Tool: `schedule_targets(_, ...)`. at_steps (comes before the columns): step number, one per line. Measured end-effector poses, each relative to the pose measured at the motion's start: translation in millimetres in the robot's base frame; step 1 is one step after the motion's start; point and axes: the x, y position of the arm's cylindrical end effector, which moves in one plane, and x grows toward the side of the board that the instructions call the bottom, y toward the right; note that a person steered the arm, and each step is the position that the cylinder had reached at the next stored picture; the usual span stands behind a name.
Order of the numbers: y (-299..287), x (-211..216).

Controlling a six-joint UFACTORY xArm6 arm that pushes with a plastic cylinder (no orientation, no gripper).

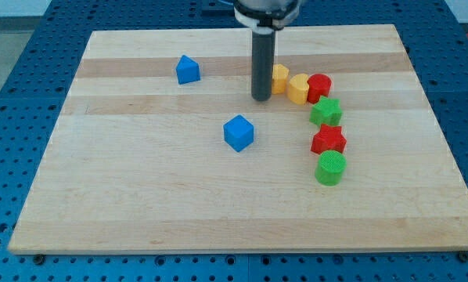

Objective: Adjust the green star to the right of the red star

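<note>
On the pale, grained wooden surface, the matte plastic green star sat at 12 o'clock of the red star, touching it; its blunt points showed no clear long axis. My tip stood at 9 o'clock of the green star, apart; the arm carried no hand.
</note>
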Motion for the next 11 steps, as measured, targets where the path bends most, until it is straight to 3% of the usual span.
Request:
schedule_targets(1,2,31)
schedule_targets(3,16,8)
schedule_targets(9,128,21)
schedule_targets(11,139,83)
